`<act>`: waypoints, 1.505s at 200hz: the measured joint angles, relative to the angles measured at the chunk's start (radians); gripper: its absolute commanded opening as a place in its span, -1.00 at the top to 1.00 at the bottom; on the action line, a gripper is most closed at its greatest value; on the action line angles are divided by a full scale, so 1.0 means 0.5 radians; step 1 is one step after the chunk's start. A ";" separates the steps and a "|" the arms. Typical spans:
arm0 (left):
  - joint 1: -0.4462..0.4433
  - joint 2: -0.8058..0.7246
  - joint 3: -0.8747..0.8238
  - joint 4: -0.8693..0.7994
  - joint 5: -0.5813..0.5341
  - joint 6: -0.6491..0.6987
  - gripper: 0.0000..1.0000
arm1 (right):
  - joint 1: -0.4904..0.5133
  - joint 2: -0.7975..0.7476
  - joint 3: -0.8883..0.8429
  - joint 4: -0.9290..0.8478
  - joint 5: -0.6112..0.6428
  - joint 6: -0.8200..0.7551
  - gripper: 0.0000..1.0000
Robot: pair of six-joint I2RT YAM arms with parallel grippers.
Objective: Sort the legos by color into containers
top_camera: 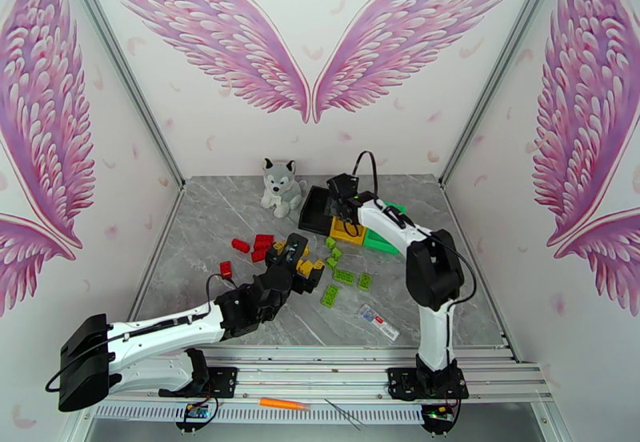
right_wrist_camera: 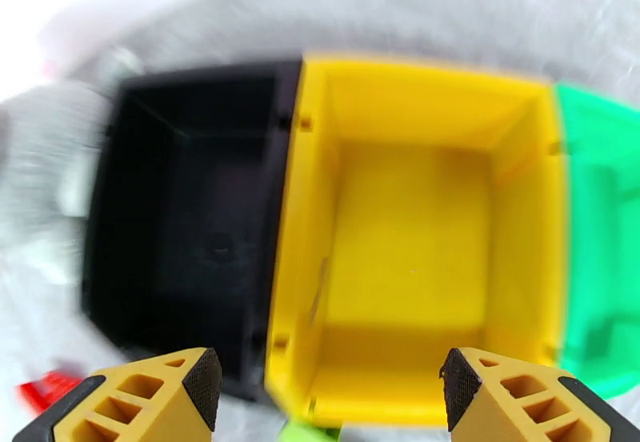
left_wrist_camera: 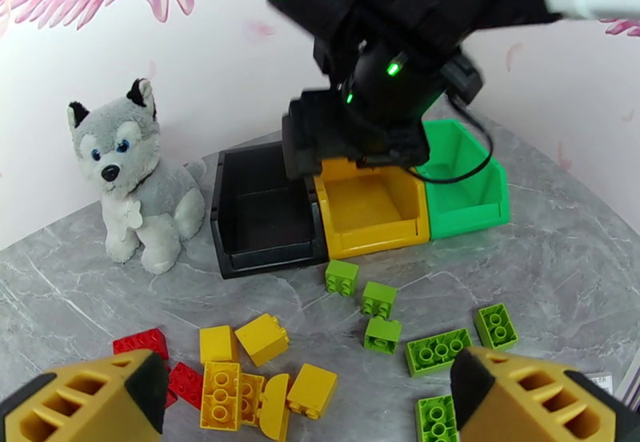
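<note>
Two arms are reaching out over the grey marble table (top_camera: 200,219). The right gripper (right_wrist_camera: 330,379) is hovering above the containers with its fingers spread wide and nothing between them. The left gripper (left_wrist_camera: 308,379) is hanging low over the legos, its fingers also standing wide apart and gripping nothing.

Far ahead of the left gripper and off to its left, a husky plush (left_wrist_camera: 132,187) is sitting upright on the table, just beside the row of containers. The three containers are standing side by side and touching. The yellow bin (right_wrist_camera: 416,83) is lying directly beneath the right gripper, the black bin (right_wrist_camera: 192,211) is sitting under its left finger, and the green bin (right_wrist_camera: 600,219) is sitting just outside its right finger.

All the legos I can see are lying on the table. The yellow bricks (left_wrist_camera: 240,371) are clustering between the left gripper's fingers and just ahead of them. The red bricks (left_wrist_camera: 144,343) are lying close by its left finger. The green bricks (left_wrist_camera: 436,351) are scattering ahead of its right finger, between that gripper and the containers.
</note>
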 measured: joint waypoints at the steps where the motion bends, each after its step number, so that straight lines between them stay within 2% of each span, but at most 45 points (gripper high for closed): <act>1: 0.000 0.004 0.000 0.001 0.002 -0.004 -0.98 | 0.000 -0.011 -0.012 0.005 -0.004 -0.002 -0.50; 36: 0.047 0.153 0.000 -0.015 0.131 -0.151 -0.98 | 0.047 -0.493 -0.703 0.282 -0.134 -0.022 -0.27; 49: 0.105 0.153 -0.005 -0.019 0.203 -0.232 -0.97 | 0.103 -0.644 -0.970 0.338 -0.154 -0.018 -0.25; 102: 0.646 -0.029 -0.221 0.018 0.581 -0.655 -0.98 | 0.530 -1.194 -1.781 0.555 -0.197 0.134 -0.30; 133: 0.799 -0.055 -0.293 0.024 0.732 -0.814 -0.98 | 0.769 -1.376 -1.964 0.581 -0.117 0.248 -0.37; 165: 0.820 -0.060 -0.301 0.034 0.816 -0.891 -0.98 | 0.929 -1.297 -1.996 0.636 -0.070 0.336 -0.44; 223: 0.824 -0.063 -0.301 0.047 0.868 -0.935 -0.98 | 1.089 -0.858 -1.924 0.693 0.013 0.411 -0.58; 261: 0.824 -0.094 -0.303 0.044 0.870 -0.939 -0.98 | 1.098 -0.630 -1.724 0.694 0.120 0.420 -0.53; 301: 0.812 -0.252 -0.303 -0.020 0.808 -0.957 -0.97 | 1.099 -0.423 -1.521 0.665 0.254 0.412 -0.39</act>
